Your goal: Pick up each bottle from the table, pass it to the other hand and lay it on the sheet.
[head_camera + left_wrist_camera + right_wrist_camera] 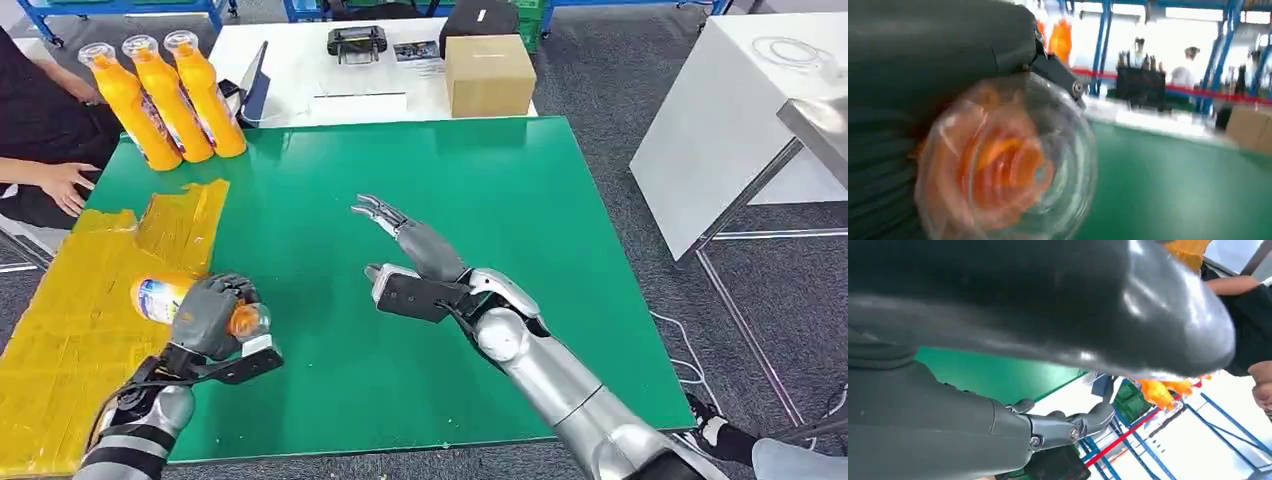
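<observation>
My left hand (212, 315) grips an orange bottle (165, 297) that lies on its side, its labelled body over the yellow sheet (70, 340) and its clear cap (250, 320) toward the table's middle. Up close in the left wrist view, the cap (1008, 160) sits right against my hand (908, 100). My right hand (410, 245) hovers open over the green table (520, 220), fingers stretched out and holding nothing; the right wrist view shows its fingers (1068, 425) apart. Three more orange bottles (170, 100) stand upright at the far left corner.
A person's hand (62, 183) rests at the table's left edge by the sheet. Behind the green table, a white table carries a cardboard box (488, 75), a black device (357, 43) and papers. A white bench (740, 110) stands to the right.
</observation>
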`<state>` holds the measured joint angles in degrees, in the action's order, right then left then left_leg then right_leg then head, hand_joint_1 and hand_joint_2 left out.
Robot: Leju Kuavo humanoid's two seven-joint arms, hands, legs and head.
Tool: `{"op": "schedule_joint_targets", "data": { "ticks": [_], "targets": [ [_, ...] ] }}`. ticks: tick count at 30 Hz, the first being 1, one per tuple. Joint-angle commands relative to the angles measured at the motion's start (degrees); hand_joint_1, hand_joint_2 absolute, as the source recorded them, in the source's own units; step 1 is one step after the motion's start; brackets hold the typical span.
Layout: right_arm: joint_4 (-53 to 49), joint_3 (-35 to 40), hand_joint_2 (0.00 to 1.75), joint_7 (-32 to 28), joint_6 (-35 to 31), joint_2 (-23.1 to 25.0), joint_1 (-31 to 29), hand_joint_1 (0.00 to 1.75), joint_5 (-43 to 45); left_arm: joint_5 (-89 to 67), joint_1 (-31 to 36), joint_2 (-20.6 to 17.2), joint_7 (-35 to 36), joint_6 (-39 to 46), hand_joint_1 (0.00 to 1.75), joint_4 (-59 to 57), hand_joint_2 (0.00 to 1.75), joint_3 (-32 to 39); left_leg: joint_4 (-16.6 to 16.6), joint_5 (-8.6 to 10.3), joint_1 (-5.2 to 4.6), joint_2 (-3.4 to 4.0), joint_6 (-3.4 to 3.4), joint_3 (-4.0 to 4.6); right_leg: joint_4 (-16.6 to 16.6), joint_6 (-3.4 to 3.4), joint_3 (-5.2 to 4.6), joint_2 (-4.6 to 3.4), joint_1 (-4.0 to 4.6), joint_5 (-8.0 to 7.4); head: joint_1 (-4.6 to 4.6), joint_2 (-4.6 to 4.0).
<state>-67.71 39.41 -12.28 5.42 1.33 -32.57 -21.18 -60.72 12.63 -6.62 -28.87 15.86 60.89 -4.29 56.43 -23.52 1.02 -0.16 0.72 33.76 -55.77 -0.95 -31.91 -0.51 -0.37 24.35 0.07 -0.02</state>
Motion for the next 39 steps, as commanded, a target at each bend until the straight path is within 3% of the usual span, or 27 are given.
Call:
{"op": "schedule_joint_targets", "data": {
  "ticks": [1,9,24,31,32,33,39],
  "targets": [
    [5.9,2.43,0.0,-0.69,1.25,0.57,-4.81,0.0,1.34,0.56,0.6,-6.53,0.83,-7.66,1.75,-15.43,1.75,-6.38,-0.09,-0.04,-0.03,0.28,-0.03,-0.15,0.04,0.04,0.03,-0.23,0.0,-0.02,-0.02,0.0],
    [7.21,2.98,0.0,-1.06,1.44,1.11,-5.74,0.0,2.08,5.29,-0.42,-9.18,-0.8,-12.53,1.75,-14.27,1.75,-7.05,-0.13,-0.07,-0.03,0.5,-0.03,-0.32,0.04,0.03,0.15,-0.45,0.03,0.0,-0.02,0.0],
    [7.1,3.16,0.0,-1.15,1.35,1.19,-5.78,0.0,2.21,6.28,-0.61,-9.37,-0.88,-13.55,1.75,-14.52,1.75,-7.41,-0.26,-0.09,-0.04,0.51,-0.03,-0.45,0.08,0.03,0.27,-0.44,0.03,-0.02,0.0,0.0],
    [8.17,3.71,0.0,-1.34,1.4,1.84,-6.36,0.0,2.47,9.31,-0.53,-11.25,-1.18,-16.1,1.75,-16.11,1.75,-7.25,-0.22,-0.08,-0.05,0.46,0.05,-0.45,-0.01,0.03,0.33,-0.45,0.0,-0.01,0.0,0.0],
    [8.28,3.79,0.0,-1.44,1.45,1.91,-6.41,0.0,2.49,10.05,-0.54,-11.44,-1.52,-16.78,0.26,-16.26,1.75,-7.04,-0.27,-0.09,-0.05,0.59,0.04,-0.49,0.04,0.05,0.33,-0.56,0.01,-0.05,-0.02,0.0],
    [8.39,3.87,0.0,-1.44,1.35,1.94,-6.41,0.0,2.49,10.04,-0.24,-11.76,-1.14,-17.62,0.0,-16.89,0.0,-7.42,-0.25,-0.09,-0.06,0.5,0.06,-0.5,0.0,0.04,0.34,-0.5,0.0,-0.02,0.0,0.0],
    [8.66,3.99,0.0,-1.79,1.1,1.82,-6.54,0.0,2.57,11.9,-1.95,-11.67,-3.54,-16.69,0.0,-12.92,0.0,-7.06,-0.26,-0.09,-0.05,0.42,0.06,-0.61,0.0,0.02,0.4,-0.43,0.01,0.02,-0.02,0.0]
  ]
}}
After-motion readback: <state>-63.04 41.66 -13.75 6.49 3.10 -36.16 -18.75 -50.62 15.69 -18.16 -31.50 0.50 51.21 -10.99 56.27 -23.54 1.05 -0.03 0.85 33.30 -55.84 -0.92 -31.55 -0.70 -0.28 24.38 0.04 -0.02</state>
